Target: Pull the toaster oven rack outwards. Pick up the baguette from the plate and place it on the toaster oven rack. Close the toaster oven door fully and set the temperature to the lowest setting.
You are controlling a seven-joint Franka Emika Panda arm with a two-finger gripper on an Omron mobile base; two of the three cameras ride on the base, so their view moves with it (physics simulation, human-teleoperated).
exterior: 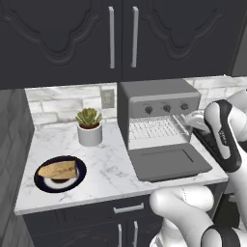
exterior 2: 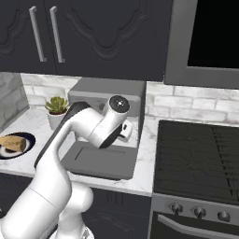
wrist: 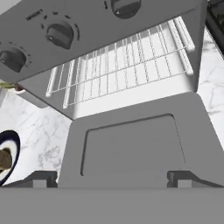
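Now, step in hand: we judged it the first one, pulling the toaster oven rack outwards; it sat inside the toaster oven, just behind the opening.
Door: the toaster oven door lay folded down flat over the counter, window pane up.
Gripper: our gripper hovered above the lowered door, released and spread wide, grasping nothing, facing the rack's front edge.
Baguette: the baguette rested on the plate at the counter's left end, well apart from the oven, with a potted plant between.
Next move: we reckoned it called for reaching forward over the door, pinching the raised front wire and drawing it straight towards us.
Knobs: three knobs crossed the upper panel.
Writing: we could read no brand or label; only faint tick marks ringed the knobs.
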